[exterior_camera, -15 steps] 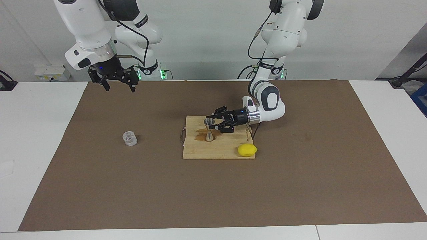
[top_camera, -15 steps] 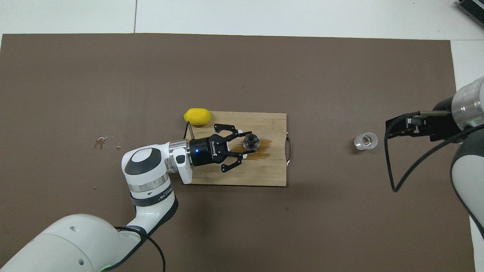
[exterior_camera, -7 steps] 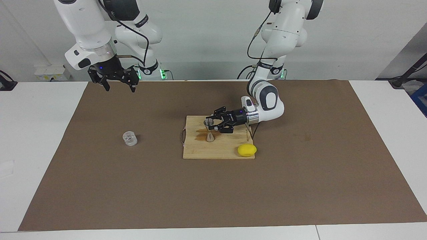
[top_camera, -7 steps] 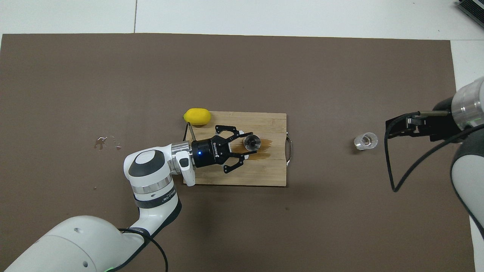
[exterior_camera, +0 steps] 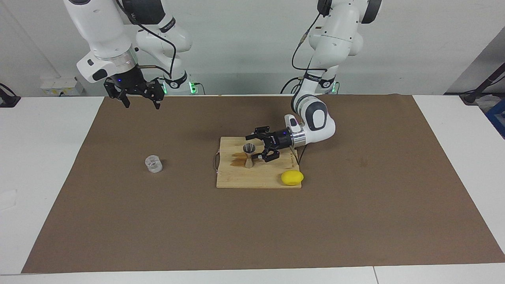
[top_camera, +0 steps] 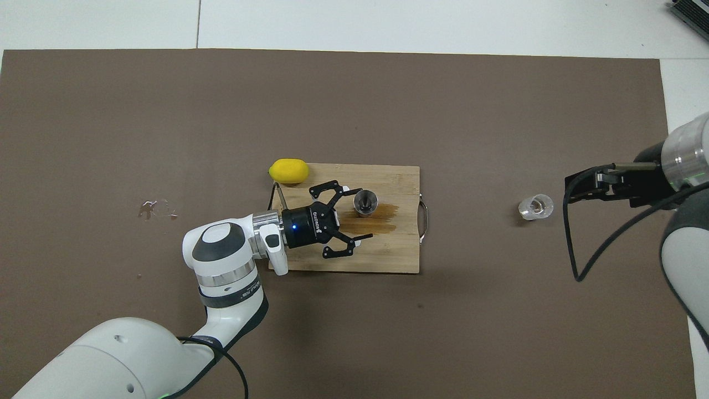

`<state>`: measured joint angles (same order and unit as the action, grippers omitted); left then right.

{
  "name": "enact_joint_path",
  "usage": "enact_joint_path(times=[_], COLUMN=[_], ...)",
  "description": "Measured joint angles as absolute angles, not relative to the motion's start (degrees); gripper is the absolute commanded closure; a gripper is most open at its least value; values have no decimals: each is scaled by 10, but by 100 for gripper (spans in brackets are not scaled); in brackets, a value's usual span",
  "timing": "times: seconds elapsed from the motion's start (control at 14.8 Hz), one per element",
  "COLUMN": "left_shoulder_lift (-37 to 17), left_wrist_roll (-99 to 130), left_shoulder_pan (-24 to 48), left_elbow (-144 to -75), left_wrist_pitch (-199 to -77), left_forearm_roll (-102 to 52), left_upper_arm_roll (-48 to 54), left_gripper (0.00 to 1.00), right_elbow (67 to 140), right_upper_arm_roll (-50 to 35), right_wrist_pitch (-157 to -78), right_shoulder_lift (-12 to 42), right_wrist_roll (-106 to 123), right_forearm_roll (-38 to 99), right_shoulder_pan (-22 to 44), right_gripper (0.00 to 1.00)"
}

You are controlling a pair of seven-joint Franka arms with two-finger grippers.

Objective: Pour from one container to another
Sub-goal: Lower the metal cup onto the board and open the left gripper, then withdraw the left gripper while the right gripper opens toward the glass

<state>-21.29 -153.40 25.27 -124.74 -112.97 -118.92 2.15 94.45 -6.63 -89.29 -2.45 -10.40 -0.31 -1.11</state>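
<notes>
Standing upright mid-board on the wooden cutting board [exterior_camera: 236, 179], the small silver hourglass metal jigger [exterior_camera: 248, 155] sits free between the spread fingers of the left gripper [exterior_camera: 257, 148], while the tiny clear cylindrical cup [exterior_camera: 153, 164] rests on the mat toward the right arm's end and the right gripper [exterior_camera: 139, 103] waits wide open above the mat's edge by the robots, apparently so the cup can be fetched for pouring

No text can be read; small lettering on the left end effector [top_camera: 350, 218] is illegible.

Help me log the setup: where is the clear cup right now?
The clear cup stands upright on the brown mat toward the right arm's end of the table, apart from the wooden cutting board that carries the metal jigger.
</notes>
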Motion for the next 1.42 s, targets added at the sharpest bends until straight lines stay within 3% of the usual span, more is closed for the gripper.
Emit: enact_joint_path(times=[0.47,1.01,1.42], left_shoulder_lift=[-213,-199,-138], left_wrist_roll=[-1534,-1536,-1535], left_shoulder_pan=[241,181,119], left_elbow=[-1251,-1301,-1323], left_wrist_pitch=[-1122,-1069,-1068], left_forearm_roll=[-1191,-1130,-1026], left_upper_arm_roll=[14,11,9], left_gripper=[0,0,0], right_elbow=[945,945,951], right_upper_arm_roll=[-66,-65,-60], right_wrist_pitch=[-893,-877,-877], right_shoulder_lift=[-25,-25,-25], right_wrist_roll=[-104,-104,-151], right_forearm_roll=[-3,-3,61], right_shoulder_pan=[-11,-12,-87], right_gripper=[0,1,0])
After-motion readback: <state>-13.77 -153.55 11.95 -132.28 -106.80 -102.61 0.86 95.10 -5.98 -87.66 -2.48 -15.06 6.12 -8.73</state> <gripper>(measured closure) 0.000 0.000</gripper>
